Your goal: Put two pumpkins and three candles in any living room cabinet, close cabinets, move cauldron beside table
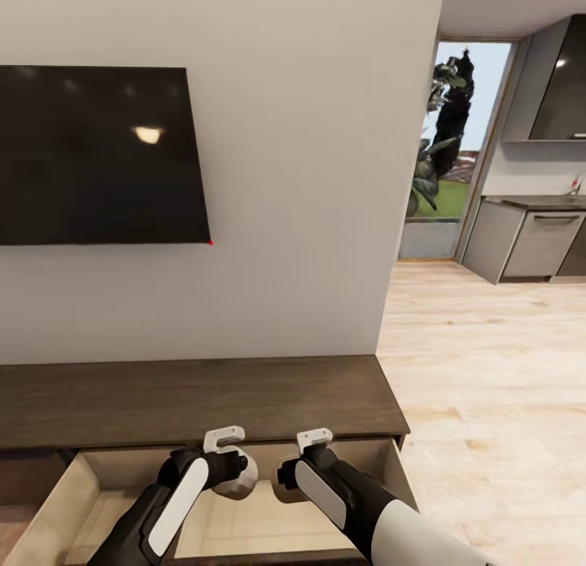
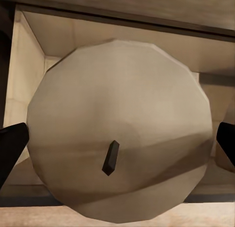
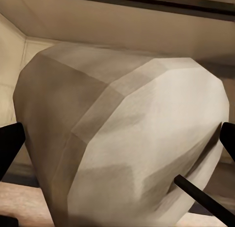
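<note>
Over the pulled-out drawer (image 1: pixel 89 476) of the dark cabinet (image 1: pixel 195 399), the left gripper (image 1: pixel 230 468) clasps one candle (image 2: pixel 120 129) and the right gripper (image 1: pixel 295 473) another candle (image 3: pixel 127 139), both poised above the pale interior, apparently ready for release inside.
</note>
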### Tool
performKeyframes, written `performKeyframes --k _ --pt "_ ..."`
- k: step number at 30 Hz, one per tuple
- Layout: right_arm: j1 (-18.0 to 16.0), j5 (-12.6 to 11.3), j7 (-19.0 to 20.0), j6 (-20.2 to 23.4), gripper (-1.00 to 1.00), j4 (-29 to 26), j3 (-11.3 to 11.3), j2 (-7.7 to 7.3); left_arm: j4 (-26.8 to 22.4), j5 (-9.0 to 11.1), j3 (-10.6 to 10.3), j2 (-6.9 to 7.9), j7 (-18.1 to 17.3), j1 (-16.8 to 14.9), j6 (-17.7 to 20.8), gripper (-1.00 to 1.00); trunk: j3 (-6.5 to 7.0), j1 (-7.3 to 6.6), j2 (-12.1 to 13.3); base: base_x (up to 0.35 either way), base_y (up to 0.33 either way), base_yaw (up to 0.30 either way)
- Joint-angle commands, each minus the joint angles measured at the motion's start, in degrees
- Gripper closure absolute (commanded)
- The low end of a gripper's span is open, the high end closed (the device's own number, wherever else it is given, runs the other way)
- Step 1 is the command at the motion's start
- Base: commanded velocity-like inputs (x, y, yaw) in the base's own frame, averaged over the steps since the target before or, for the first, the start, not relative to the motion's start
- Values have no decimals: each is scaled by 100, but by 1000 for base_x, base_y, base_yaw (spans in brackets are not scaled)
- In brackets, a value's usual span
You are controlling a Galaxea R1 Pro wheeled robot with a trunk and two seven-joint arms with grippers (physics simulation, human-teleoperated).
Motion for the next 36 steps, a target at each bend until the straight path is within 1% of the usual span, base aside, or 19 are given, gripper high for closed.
performKeyframes --k 1,6,12,23,27,33,36 --pt "-8 -46 -50 2 100 -2 22 0 -8 52 -18 7 69 -5 6 100 -24 22 -45 0 0 0" --pt "-8 -42 -53 -1 100 2 23 0 -9 40 -21 -2 76 -5 -2 100 -114 132 -246 0 0 0" --pt "-8 -37 -56 -2 100 -4 23 0 -7 -63 -31 -14 176 -5 -14 100 -222 264 -486 0 0 0" --pt "-8 -19 -57 -6 100 -21 23 0 -6 -105 -28 -16 241 -5 -60 100 -419 505 -927 0 0 0" --pt "-8 -7 -57 -26 100 -29 23 0 -6 -167 -29 -18 244 -5 -73 100 -491 593 -1088 0 0 0" --pt "-8 21 -65 -155 100 -49 23 0 35 -331 -23 -20 245 -5 -83 100 -599 725 -1328 0 0 0" --pt "-8 22 -65 -219 100 -50 23 0 61 -365 -23 -19 245 -5 -82 100 -653 791 -1449 0 0 0"
